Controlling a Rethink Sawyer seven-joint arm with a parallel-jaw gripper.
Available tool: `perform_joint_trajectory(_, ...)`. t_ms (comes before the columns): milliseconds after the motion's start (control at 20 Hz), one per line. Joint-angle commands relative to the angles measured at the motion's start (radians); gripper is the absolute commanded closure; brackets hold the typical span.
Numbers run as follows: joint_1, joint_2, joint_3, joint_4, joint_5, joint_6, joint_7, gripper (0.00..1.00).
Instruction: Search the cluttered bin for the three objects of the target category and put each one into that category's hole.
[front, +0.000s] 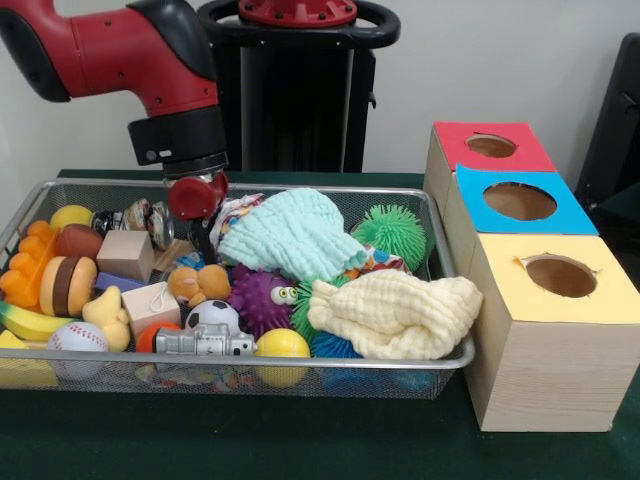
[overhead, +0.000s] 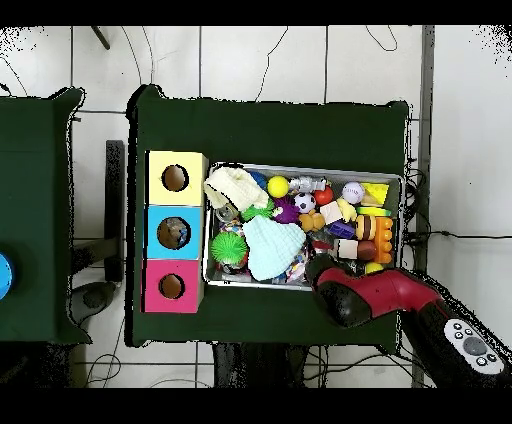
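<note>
A wire mesh bin (front: 400, 364) holds a heap of toys. My gripper (front: 203, 225) reaches down into its back left part, beside a light teal cloth (front: 295, 235) and above a small teddy bear (front: 197, 284); its tip is buried among the toys. In the overhead view the red arm (overhead: 370, 295) covers it. A pale yellow cloth (front: 395, 315), a green spiky ball (front: 390, 232), a purple spiky ball (front: 258, 298), a yellow ball (front: 282, 345), a soccer ball (front: 212, 318) and a baseball (front: 77, 337) lie in the bin. Two wooden cubes (front: 125, 255) sit at the left.
Three wooden boxes stand in a row beside the bin, each with a round hole on top: red (front: 490, 146), blue (front: 520, 201) and yellow (front: 560, 275). A toy burger (front: 68, 285), a banana (front: 30, 322) and an orange toy (front: 25, 265) fill the bin's left end.
</note>
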Motion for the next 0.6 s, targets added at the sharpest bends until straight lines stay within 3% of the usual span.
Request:
perform_joint_trajectory(50, 0.11, -0.026, -0.128, -0.128, -0.098, -0.048, 0.171, 0.0)
perform_joint_trajectory(350, 0.198, -0.044, -0.231, -0.16, -0.104, -0.093, 0.206, 0.0)
perform_joint_trajectory(600, 0.161, -0.054, -0.197, -0.153, -0.074, -0.047, 0.147, 0.0)
